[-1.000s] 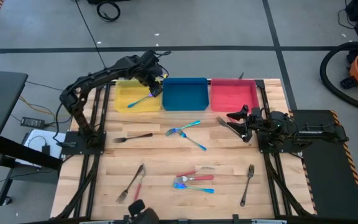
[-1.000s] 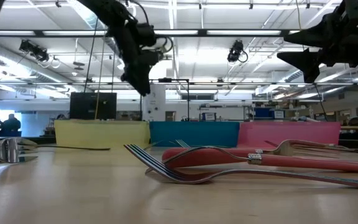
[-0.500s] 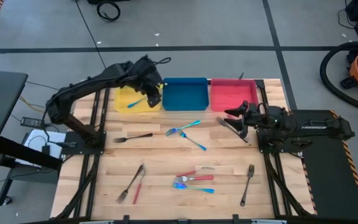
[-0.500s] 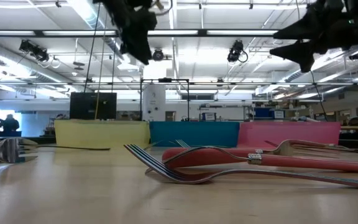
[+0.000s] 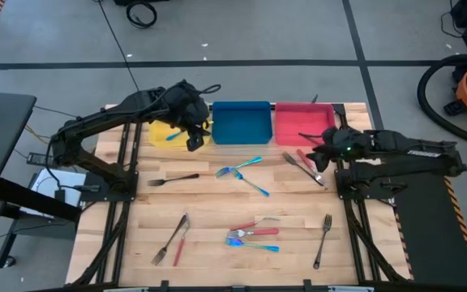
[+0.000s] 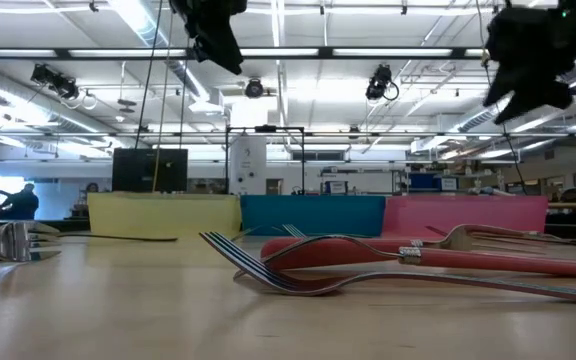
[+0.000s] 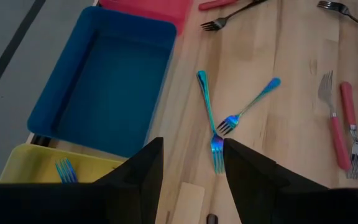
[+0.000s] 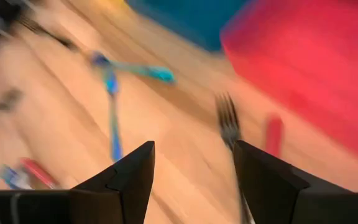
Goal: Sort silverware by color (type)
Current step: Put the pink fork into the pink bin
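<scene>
I have the left gripper [image 5: 194, 139] up off the table at the near edge of the yellow tray [image 5: 162, 135], its fingers [image 7: 143, 168] spread and holding nothing; I judge it is free to go for the next piece. One teal fork [image 7: 64, 170] already lies in that yellow tray, which tells me teal goes there, while the blue tray [image 5: 240, 122] and the red tray [image 5: 305, 123] look empty from above. The pair of teal pieces [image 5: 242, 169] crossed on the wood just near the blue tray is the closest match, and the left wrist view looks straight down past the fingers at them, so that is where I would go. My right gripper [image 5: 317, 152] hangs with its fingers [image 8: 122, 180] apart, also empty, above the dark fork [image 5: 297, 165] and the red-handled piece [image 5: 306, 158] that lie together just near the red tray; I take it to be lining up on one of them. The right wrist view is smeared, so I cannot say which of the two it favours. The rest is still scattered: a dark fork [image 5: 172, 179] on the left, a dark and red pair [image 5: 173, 238] near left, a red and teal cluster [image 5: 254, 234] near centre, and a dark fork [image 5: 323, 239] near right. Most of the sorting is still ahead.
</scene>
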Controlling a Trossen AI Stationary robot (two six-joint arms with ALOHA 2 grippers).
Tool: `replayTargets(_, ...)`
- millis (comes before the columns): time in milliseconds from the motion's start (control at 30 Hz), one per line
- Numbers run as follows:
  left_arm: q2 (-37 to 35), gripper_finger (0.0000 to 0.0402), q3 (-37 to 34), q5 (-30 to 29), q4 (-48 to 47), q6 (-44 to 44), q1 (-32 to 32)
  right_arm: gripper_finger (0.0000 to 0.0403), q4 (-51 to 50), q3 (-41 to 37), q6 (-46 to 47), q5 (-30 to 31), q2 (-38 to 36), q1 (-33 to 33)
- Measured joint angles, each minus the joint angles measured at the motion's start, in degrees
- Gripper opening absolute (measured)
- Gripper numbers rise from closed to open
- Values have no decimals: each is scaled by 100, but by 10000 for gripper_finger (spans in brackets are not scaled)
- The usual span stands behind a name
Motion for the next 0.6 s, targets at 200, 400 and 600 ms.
replayTargets(200,2,167,0,0,3,5,-4,225,-325,-349,457,-147,506,-3)
replayTargets(400,2,167,0,0,4,25,0,225,-236,-599,590,-141,1111,-101)
replayTargets(600,4,167,0,0,4,125,-1,225,119,-947,554,-141,1699,-314)
